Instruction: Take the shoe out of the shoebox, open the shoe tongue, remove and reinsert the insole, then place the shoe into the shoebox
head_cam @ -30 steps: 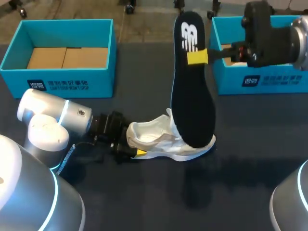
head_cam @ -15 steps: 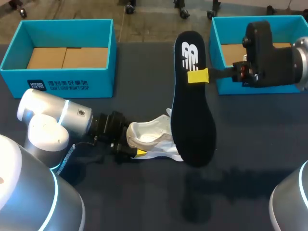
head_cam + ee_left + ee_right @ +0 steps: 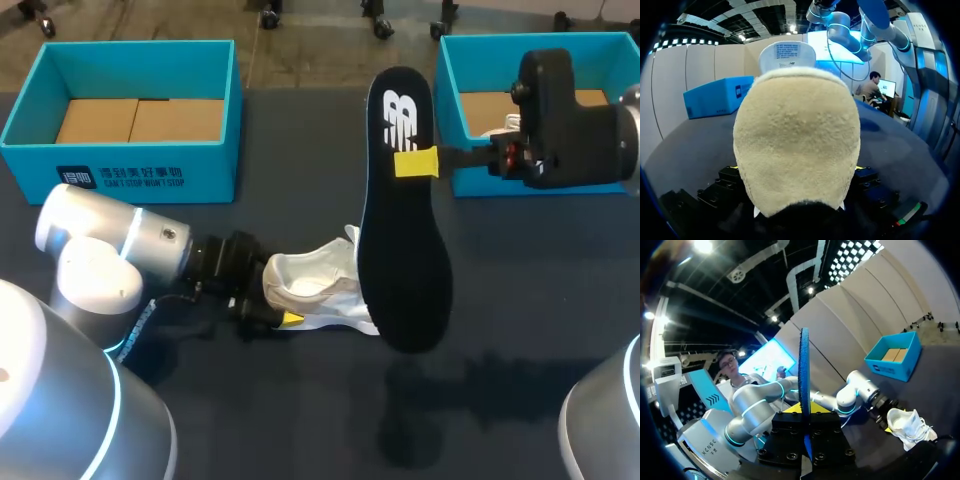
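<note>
Even, bright overhead light falls on the dark table [image 3: 520, 300]. The raised insole [image 3: 405, 230] throws a soft shadow toward 6 o'clock. In the right wrist view, ceiling lamps [image 3: 702, 245] glare at 11 o'clock above dim surroundings.

Your head camera sits above and behind the robot and looks down on the bench [image 3: 520, 300] from well back, taking in both arms, the shoe [image 3: 315, 290] and the insole [image 3: 405, 250]. Your left wrist camera sits right up against the shoe's heel, whose beige suede-like outside fills the middle of its view, and it faces out along the bench. Your right wrist camera looks out along the right pincer [image 3: 804, 415] with the insole edge-on just ahead, and farther off it shares the shoe, the left arm [image 3: 860, 387] and a blue box [image 3: 892, 360] with the head view.
</note>
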Robot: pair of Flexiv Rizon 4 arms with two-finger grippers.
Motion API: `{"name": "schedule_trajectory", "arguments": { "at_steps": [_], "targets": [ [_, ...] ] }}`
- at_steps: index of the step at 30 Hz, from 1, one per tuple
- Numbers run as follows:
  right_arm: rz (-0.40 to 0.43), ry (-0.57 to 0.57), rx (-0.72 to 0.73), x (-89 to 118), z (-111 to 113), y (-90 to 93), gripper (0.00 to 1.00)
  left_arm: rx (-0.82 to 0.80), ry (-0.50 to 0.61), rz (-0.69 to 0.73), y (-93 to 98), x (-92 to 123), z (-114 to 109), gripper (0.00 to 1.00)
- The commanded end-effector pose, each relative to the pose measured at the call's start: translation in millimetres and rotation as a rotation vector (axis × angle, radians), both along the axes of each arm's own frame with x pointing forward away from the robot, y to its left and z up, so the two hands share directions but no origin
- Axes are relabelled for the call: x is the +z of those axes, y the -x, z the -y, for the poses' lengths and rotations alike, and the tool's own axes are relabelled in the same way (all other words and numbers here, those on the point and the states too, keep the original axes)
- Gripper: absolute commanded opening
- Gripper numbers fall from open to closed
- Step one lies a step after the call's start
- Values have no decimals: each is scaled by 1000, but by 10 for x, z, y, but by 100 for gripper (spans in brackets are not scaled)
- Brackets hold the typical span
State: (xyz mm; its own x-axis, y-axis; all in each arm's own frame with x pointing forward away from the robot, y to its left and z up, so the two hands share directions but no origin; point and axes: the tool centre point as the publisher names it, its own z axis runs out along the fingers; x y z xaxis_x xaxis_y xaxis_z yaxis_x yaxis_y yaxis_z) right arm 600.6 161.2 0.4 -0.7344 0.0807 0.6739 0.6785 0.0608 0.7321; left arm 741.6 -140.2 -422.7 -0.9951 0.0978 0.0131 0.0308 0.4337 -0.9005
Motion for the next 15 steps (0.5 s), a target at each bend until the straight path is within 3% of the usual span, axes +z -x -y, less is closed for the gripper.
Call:
{"name": "schedule_trajectory", "arguments": {
  "at_steps": [1, 8, 15],
  "targets": [
    [-1, 0, -1, -8, -12, 0, 0, 10, -23, -4, 26, 44, -90, 100],
    [-1, 0, -1, -8, -12, 0, 0, 35, -71, -16, 35, 91, -229, 100],
    [-1, 0, -1, -8, -12, 0, 0, 41, -262, -1, -22, 250, -465, 100]
  ]
}}
